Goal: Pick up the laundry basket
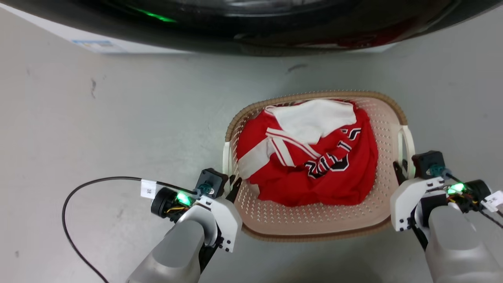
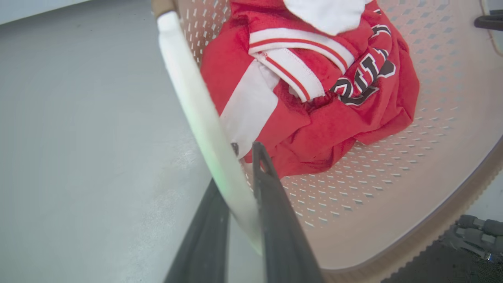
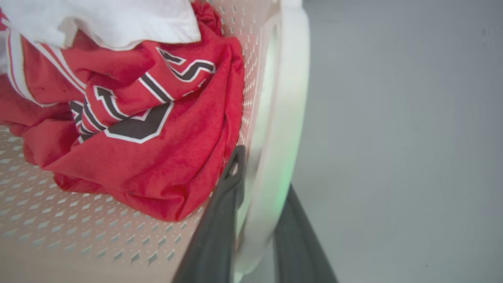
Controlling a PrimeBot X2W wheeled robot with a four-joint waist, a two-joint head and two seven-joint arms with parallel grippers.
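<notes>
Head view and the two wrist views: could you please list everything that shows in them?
rounded cream-white perforated plastic laundry basket: one, brown woven-look rim, two loop handles, on the floor before the washer
crumpled red jersey with white stripes and black lettering: one, inside the basket
white cloth: one, on top of the jersey
dark round-fronted washer: one, green light, top edge of head view
grey floor: one, smooth, under everything
thin black cable: one, looping beside the left arm
left gripper: one, dark fingers closed on the basket's left handle
right gripper: one, dark fingers closed on the right handle
</notes>
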